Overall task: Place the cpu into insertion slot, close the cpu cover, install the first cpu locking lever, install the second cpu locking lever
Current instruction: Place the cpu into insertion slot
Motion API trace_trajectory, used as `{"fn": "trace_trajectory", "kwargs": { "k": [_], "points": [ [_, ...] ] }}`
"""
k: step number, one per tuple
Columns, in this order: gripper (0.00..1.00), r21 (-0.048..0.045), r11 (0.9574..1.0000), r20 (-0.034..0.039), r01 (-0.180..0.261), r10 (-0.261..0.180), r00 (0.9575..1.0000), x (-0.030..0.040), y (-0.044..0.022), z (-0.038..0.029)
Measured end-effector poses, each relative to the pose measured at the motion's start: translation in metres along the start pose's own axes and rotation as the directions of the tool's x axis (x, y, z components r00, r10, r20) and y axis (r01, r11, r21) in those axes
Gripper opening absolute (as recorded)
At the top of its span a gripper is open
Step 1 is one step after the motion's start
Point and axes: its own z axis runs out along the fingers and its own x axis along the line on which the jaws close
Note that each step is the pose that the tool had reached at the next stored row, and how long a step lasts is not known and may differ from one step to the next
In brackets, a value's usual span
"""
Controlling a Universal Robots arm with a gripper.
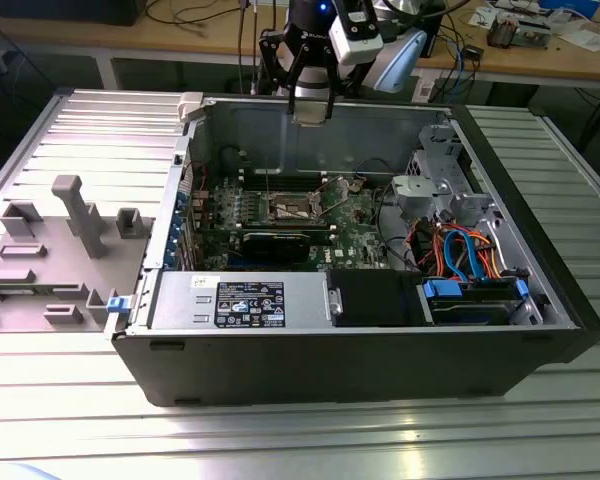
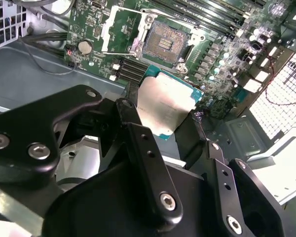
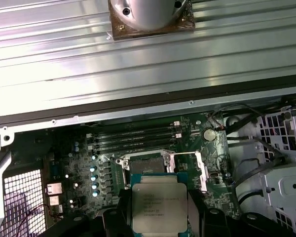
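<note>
The hand (image 2: 164, 121) grasps the chip (image 2: 168, 101) by its edges, apart from the bare socket (image 2: 165, 42), whose cover (image 2: 122, 30) lies open.

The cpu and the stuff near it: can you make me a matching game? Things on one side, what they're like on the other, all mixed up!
Things:
1. cpu
2. insertion slot
3. cpu cover
4. blue and orange cables

States:
A. flipped open beside the slot
B. gripped by the gripper
C. uncovered, nothing in it
D. bundled toward the exterior view's right

Pairs: 1-B, 2-C, 3-A, 4-D
</note>
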Motion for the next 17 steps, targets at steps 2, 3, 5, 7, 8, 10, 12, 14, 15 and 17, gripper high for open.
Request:
{"fn": "trace_trajectory", "kwargs": {
  "k": [2, 3, 5, 7, 8, 10, 12, 14, 15, 17],
  "points": [
    [0.54, -0.0001, 1.0000, 0.0003, -0.003, 0.003, 1.0000, 0.0000, 0.0000, 0.0000],
    [0.54, -0.0001, 1.0000, 0.0003, -0.003, 0.003, 1.0000, 0.0000, 0.0000, 0.0000],
    [0.54, 0.0000, 1.0000, 0.0004, -0.003, 0.003, 1.0000, 0.0000, 0.0000, 0.0000],
    [0.54, -0.0001, 1.0000, 0.0003, -0.003, 0.003, 1.0000, 0.0000, 0.0000, 0.0000],
    [0.54, -0.0001, 1.0000, 0.0004, -0.003, 0.003, 1.0000, 0.0000, 0.0000, 0.0000],
    [0.54, 0.0000, 1.0000, 0.0003, -0.003, 0.003, 1.0000, 0.0000, 0.0000, 0.0000],
    [0.54, 0.0000, 1.0000, 0.0003, -0.003, 0.003, 1.0000, 0.0000, 0.0000, 0.0000],
    [0.54, -0.0001, 1.0000, 0.0003, -0.004, 0.004, 1.0000, 0.0000, 0.0000, 0.0000],
    [0.54, -0.0001, 1.0000, 0.0004, -0.004, 0.004, 1.0000, 0.0000, 0.0000, 0.0000],
    [0.54, -0.0002, 0.9999, 0.0012, -0.013, 0.013, 0.9999, 0.0000, 0.0000, 0.0000]
  ]
}}
